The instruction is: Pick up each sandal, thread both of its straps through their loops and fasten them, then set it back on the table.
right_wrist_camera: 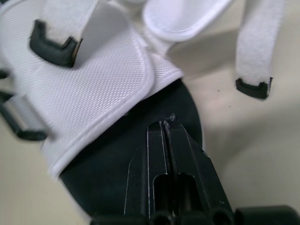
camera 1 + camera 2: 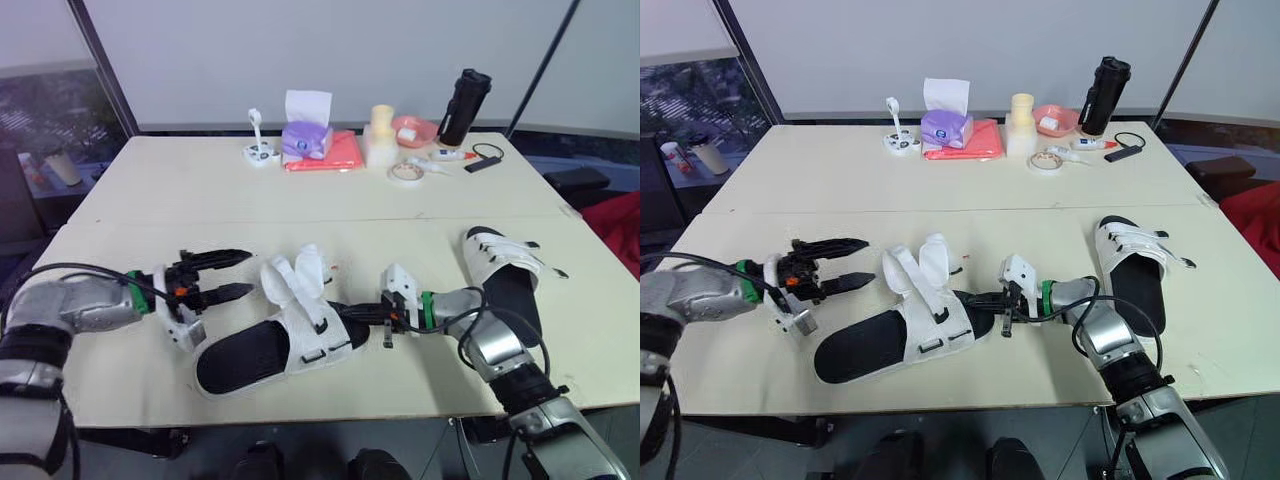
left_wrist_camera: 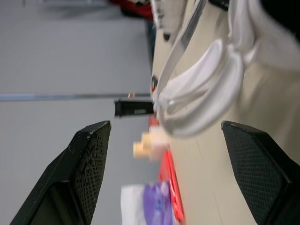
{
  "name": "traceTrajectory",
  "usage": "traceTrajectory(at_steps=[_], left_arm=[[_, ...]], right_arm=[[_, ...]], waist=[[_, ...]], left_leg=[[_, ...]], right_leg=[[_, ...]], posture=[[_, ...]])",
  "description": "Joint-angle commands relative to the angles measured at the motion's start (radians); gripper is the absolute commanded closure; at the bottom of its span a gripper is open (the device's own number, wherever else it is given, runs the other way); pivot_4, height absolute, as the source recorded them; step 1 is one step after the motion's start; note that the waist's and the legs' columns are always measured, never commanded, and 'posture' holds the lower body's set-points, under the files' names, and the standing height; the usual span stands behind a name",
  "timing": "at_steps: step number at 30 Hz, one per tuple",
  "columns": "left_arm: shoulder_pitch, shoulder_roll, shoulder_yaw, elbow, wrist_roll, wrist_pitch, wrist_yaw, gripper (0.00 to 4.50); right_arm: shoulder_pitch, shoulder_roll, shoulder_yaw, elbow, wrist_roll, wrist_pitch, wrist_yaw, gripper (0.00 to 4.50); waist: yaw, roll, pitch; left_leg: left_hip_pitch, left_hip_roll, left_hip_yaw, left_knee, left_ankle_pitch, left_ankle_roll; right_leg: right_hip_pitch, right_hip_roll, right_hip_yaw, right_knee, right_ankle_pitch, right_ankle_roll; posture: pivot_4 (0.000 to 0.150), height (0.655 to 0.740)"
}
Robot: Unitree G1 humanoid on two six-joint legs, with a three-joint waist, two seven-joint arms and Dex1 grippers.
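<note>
The near sandal [image 2: 262, 345] lies on the table's front, with a black footbed and white straps [image 2: 297, 275] standing up loose, their black loops showing. My left gripper [image 2: 243, 276] is open just left of those straps, which show between its fingers [image 3: 89, 159] without touching them. My right gripper [image 2: 347, 312] is shut, its tips resting on the black footbed [image 1: 112, 159] at the sandal's right end, with nothing between them. A second sandal [image 2: 503, 268] lies at the right, its straps across the foot.
At the table's far side stand a purple tissue box [image 2: 306, 138] on a red cloth [image 2: 335, 152], a black bottle [image 2: 464, 107], a pink bowl [image 2: 414, 129], a tape roll [image 2: 405, 173] and a small white holder [image 2: 259, 150]. The table's front edge [image 2: 300, 415] is close to the near sandal.
</note>
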Motion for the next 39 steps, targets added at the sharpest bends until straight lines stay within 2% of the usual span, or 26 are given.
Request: traceTrajectory(at_steps=[1,2,4,6,10,14,17,19,21,24,32,39], left_arm=[[0.141,0.051,-0.058,-0.252,-0.575,0.341,-0.275,0.6],[0.194,0.063,-0.074,-0.366,-0.733,0.477,-0.368,0.6],[0.26,0.078,-0.073,-0.552,-0.966,0.763,-0.513,0.6],[0.269,0.069,-0.03,-0.658,-1.167,1.053,-0.578,0.6],[0.222,0.035,0.084,-0.7,-1.403,1.409,-0.642,0.6],[0.255,0.057,0.236,-0.796,-1.885,1.887,-0.7,0.6],[0.32,0.089,0.313,-0.883,-2.11,2.107,-0.732,0.6],[0.356,0.094,0.349,-0.929,-2.211,2.197,-0.729,0.6],[0.382,0.077,0.361,-0.965,-2.282,2.254,-0.686,0.6],[0.408,0.047,0.342,-1.028,-2.321,2.303,-0.629,0.6],[0.354,-0.092,0.223,-1.071,-2.247,2.356,-0.498,0.6],[0.251,-0.24,0.14,-0.968,-2.117,2.383,-0.383,0.6]], right_arm=[[0.009,0.005,0.021,0.104,-0.076,0.013,-0.025,4.5],[0.008,0.007,0.022,0.11,-0.078,0.009,-0.022,4.5],[0.005,0.012,0.023,0.12,-0.08,0.004,-0.017,4.5],[0.004,0.02,0.027,0.127,-0.082,0.002,-0.014,4.5],[0.005,0.031,0.032,0.127,-0.086,0.005,-0.006,4.5],[0.009,0.033,0.031,0.12,-0.088,0.005,-0.005,4.5],[0.011,0.034,0.026,0.117,-0.089,0.003,-0.012,4.5],[0.015,0.036,0.021,0.112,-0.089,0.004,-0.019,4.5],[0.021,0.038,0.017,0.105,-0.088,0.008,-0.025,4.5],[0.032,0.038,0.011,0.095,-0.088,0.011,-0.031,4.5],[0.05,0.038,0.006,0.068,-0.083,0.028,-0.045,4.5],[0.056,0.043,0.004,0.056,-0.08,0.036,-0.058,4.5]], waist=[[-0.003,0.0,0.0],[-0.004,0.0,0.0],[-0.005,0.0,0.0],[-0.005,-0.001,-0.001],[-0.02,-0.001,-0.001],[-0.026,-0.001,-0.001],[-0.028,-0.001,-0.001],[-0.027,-0.002,-0.001],[-0.025,-0.002,0.0],[-0.023,-0.003,0.0],[-0.022,-0.003,-0.001],[-0.022,-0.003,0.0]], left_leg=[[0.0,0.0,0.0,0.0,0.0,0.0],[0.0,0.001,0.0,0.0,0.0,0.0],[0.001,0.002,0.0,-0.001,0.0,0.0],[0.002,0.002,0.0,-0.001,0.0,0.0],[0.005,0.001,0.0,-0.001,0.0,0.0],[0.006,0.001,0.0,-0.006,0.0,0.0],[0.006,0.001,0.0,-0.009,0.0,0.0],[0.006,0.001,0.0,-0.01,0.0,0.0],[0.009,0.002,0.0,-0.011,0.0,0.0],[0.017,0.002,0.0,-0.013,0.0,-0.001],[0.016,0.001,0.0,-0.014,0.0,-0.001],[0.015,0.0,0.001,-0.014,0.0,-0.001]], right_leg=[[0.0,0.0,0.0,0.0,0.0,0.0],[0.0,-0.001,0.0,0.0,0.0,0.0],[0.001,-0.001,0.0,0.0,0.0,-0.001],[0.003,-0.001,0.0,0.0,0.0,-0.001],[0.005,0.001,0.0,0.0,-0.001,-0.001],[0.005,0.001,0.0,-0.003,-0.001,-0.002],[0.005,0.0,0.0,-0.007,-0.001,-0.002],[0.005,0.0,0.0,-0.008,-0.001,-0.002],[0.008,-0.001,0.0,-0.009,-0.001,-0.002],[0.017,-0.001,0.001,-0.014,-0.001,-0.003],[0.017,-0.001,0.001,-0.015,-0.002,-0.003],[0.016,-0.001,0.001,-0.016,-0.002,-0.003]], posture=[[0.15,0.74],[0.15,0.74],[0.15,0.74],[0.15,0.74],[0.15,0.74],[0.15,0.74],[0.15,0.74],[0.15,0.74],[0.15,0.74],[0.15,0.74],[0.15,0.74],[0.15,0.74]])
